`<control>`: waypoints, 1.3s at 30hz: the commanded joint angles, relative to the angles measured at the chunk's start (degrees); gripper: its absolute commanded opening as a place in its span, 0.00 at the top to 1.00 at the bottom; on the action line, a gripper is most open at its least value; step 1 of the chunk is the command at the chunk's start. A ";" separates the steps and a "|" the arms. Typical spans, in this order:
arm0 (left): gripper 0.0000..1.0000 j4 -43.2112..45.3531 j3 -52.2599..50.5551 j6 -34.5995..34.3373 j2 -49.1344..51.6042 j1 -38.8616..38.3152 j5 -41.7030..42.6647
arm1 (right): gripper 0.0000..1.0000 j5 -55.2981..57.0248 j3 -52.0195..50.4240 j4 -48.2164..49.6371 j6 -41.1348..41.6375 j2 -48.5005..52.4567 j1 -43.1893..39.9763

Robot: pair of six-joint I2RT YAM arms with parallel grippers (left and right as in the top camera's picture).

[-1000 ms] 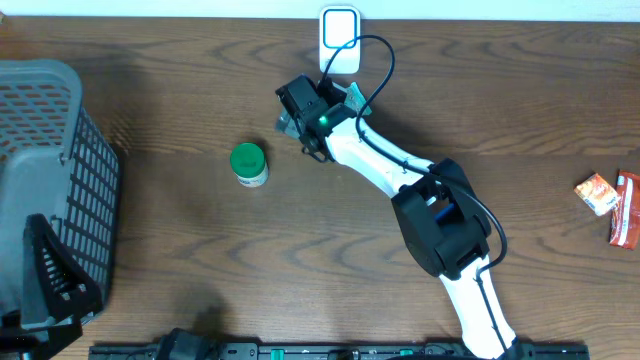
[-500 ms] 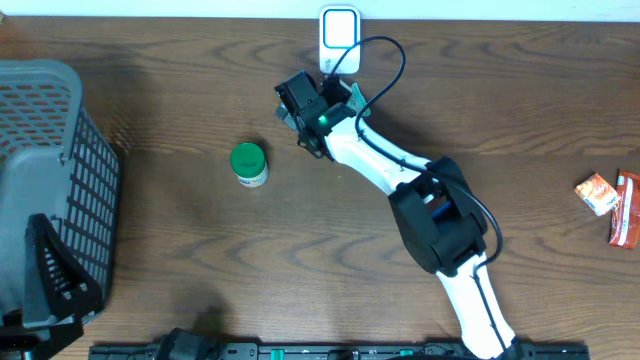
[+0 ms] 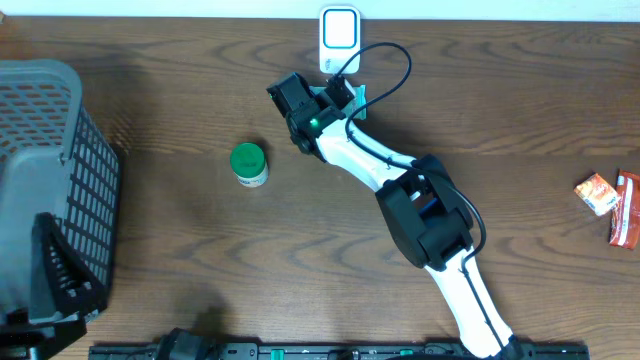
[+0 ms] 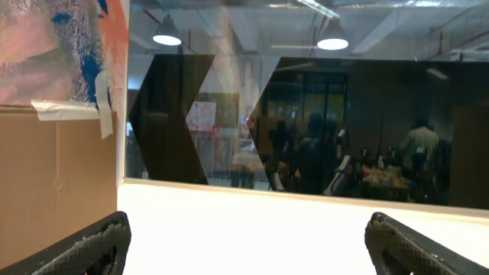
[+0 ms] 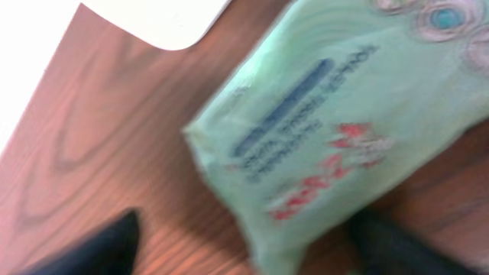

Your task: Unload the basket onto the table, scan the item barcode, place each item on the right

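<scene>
The wooden table (image 3: pixel 180 260) is filling the overhead view, and a grey mesh basket (image 3: pixel 95 190) is taking up its left edge. The white right arm (image 3: pixel 440 225) is reaching from the bottom right of the frame up toward the top centre. The dark left arm (image 3: pixel 55 280) is sitting at the lower left, overlapping the basket. Its left gripper (image 4: pixel 248 241) is pointing up at a dark window with its fingers spread wide and nothing between them. A white scanner (image 3: pixel 340 28) is standing at the top centre edge of the table. Just below it a pale green packet (image 5: pixel 336 130) is lying flat on the wood. The right gripper (image 5: pixel 256 248) is straddling the packet with released jaws. In the blurred wrist view one finger is standing clear of the packet's edge, while the other is sitting at or under its far side. A green-lidded jar (image 3: pixel 248 162) is standing left of centre, well apart from the packet. Two small snack packets (image 3: pixel 600 192) are lying at the right edge.
</scene>
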 commanded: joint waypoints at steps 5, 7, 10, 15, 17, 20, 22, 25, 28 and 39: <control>0.02 -1.86 0.00 0.33 -0.28 0.24 0.48 | 0.99 -1.90 -2.75 -9.20 1.09 6.36 -2.82; 0.02 -2.05 0.00 0.35 -0.28 0.24 0.48 | 0.99 -2.23 -2.73 -10.23 0.68 6.32 -3.52; 0.02 -2.03 0.00 0.57 -0.28 0.24 0.48 | 0.99 -4.66 -2.73 -11.72 -2.47 5.38 -4.31; 0.02 -2.03 0.00 0.57 -0.28 0.24 0.46 | 0.99 -5.95 -2.73 -16.63 -9.94 0.52 -4.76; 0.02 -2.03 0.00 0.57 -0.28 0.24 0.46 | 0.98 -5.97 -2.73 -18.93 -13.42 -2.78 -4.74; 0.02 -2.03 0.00 0.57 -0.28 0.24 0.46 | 0.98 -5.97 -2.73 -21.70 -18.56 -7.54 -4.46; 0.02 -2.03 0.00 0.57 -0.28 0.24 0.48 | 0.98 -5.99 -2.73 -23.91 -21.33 -10.67 -4.26; 0.02 -2.05 0.00 0.57 -0.28 0.24 0.46 | 0.98 -6.10 -2.73 -28.30 -23.52 -14.67 -3.85; 0.02 -2.03 0.00 0.57 -0.28 0.24 0.48 | 0.98 -5.99 -2.73 -33.94 -24.50 -17.20 -3.26; 0.02 -2.23 0.00 0.52 -0.28 0.24 0.48 | 0.01 -6.95 -2.91 -34.23 -14.03 -15.43 -3.76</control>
